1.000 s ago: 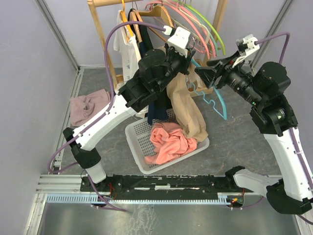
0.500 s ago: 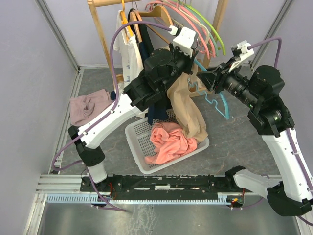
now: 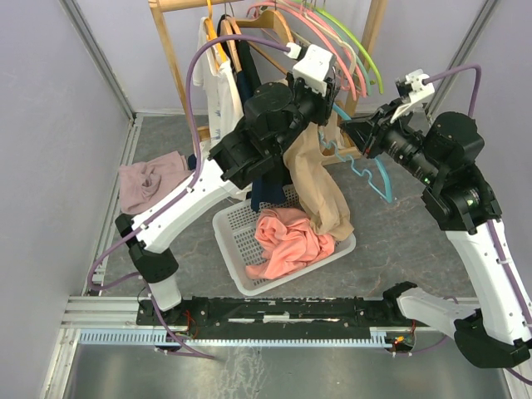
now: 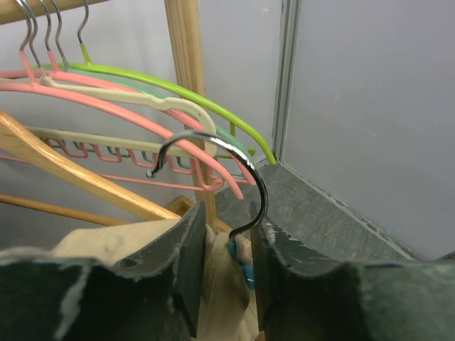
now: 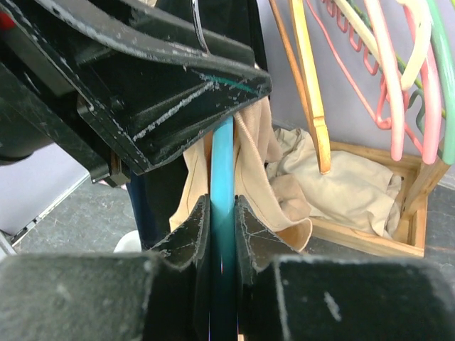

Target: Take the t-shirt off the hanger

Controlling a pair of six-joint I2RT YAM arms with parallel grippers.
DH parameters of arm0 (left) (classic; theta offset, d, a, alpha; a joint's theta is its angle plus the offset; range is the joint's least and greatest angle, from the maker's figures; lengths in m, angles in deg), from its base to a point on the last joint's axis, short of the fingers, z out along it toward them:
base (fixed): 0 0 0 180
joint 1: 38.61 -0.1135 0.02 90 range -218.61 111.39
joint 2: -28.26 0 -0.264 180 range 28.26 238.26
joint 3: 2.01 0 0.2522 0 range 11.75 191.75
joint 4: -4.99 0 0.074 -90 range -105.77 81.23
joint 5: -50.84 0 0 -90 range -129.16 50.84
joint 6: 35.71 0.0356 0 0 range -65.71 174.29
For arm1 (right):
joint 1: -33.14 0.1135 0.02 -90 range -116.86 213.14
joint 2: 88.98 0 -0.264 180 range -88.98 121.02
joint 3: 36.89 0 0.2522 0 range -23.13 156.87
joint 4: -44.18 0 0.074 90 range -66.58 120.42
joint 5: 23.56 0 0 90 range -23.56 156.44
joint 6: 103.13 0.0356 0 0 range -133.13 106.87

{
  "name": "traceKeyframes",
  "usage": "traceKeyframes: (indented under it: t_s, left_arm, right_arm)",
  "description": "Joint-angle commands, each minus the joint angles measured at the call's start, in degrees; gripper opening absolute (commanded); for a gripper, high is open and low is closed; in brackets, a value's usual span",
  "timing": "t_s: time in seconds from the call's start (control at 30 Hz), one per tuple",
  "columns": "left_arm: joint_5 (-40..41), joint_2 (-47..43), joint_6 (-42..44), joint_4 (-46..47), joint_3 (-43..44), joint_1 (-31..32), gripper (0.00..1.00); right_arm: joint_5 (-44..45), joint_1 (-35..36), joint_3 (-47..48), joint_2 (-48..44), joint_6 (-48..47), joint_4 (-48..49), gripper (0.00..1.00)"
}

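Wooden rack at the far side of the grey floor. On its rail, left part: white shirt, with a dark garment just beside it. On its rail, right part: bare hangers side by side, namely a green hanger, a pink hanger, a cream hanger and a wooden hanger. In the rack's base frame: crumpled cream cloth. Near the floor's middle: white basket with a coral garment heaped inside. Well apart at the left wall: bunched pink cloth, flat on the floor.
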State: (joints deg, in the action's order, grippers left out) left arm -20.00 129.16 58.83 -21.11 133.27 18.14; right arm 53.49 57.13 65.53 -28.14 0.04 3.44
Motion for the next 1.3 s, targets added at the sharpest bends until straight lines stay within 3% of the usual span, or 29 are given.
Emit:
traceKeyframes:
  t_s: [0.0, 0.1, 0.27, 0.53, 1.03, 1.13, 1.27]
  left_arm:
    - [0.73, -3.22, 1.92, 3.74, 0.63, 0.25, 0.44]
    - [1.69, -5.13, 2.89, 3.75, -1.88, 0.21, 0.55]
    - [2.72, -10.89, 2.65, 5.62, -8.61, 0.21, 0.59]
    - [3.71, -17.05, 1.71, 8.92, -19.38, 0.18, 0.62]
    - [-2.74, -13.64, 1.54, 8.65, -20.88, -1.02, 0.63]
    - [-2.25, -12.53, 1.13, 8.48, -20.14, -1.42, 0.53]
    - [0.24, -10.69, 0.57, 8.04, -17.5, -2.44, 0.12]
  right_arm:
    - [0.99, 0.36, 0.03, -1.61, -0.03, 2.45, 0.01]
    - [1.53, 0.36, -0.07, -1.86, 0.25, 3.18, 0.01]
    - [1.86, 0.29, -0.99, -2.79, 1.09, 5.26, 0.01]
    - [1.81, 0.32, -0.09, -4.07, 1.16, 5.79, 0.01]
    - [0.18, 0.31, 1.12, -5.13, 1.68, 6.33, 0.01]
    - [0.2, 0.35, 1.1, -5.53, 1.67, 6.25, 0.01]
    - [0.19, 0.31, 1.17, -6.33, 1.3, 5.39, 0.01]
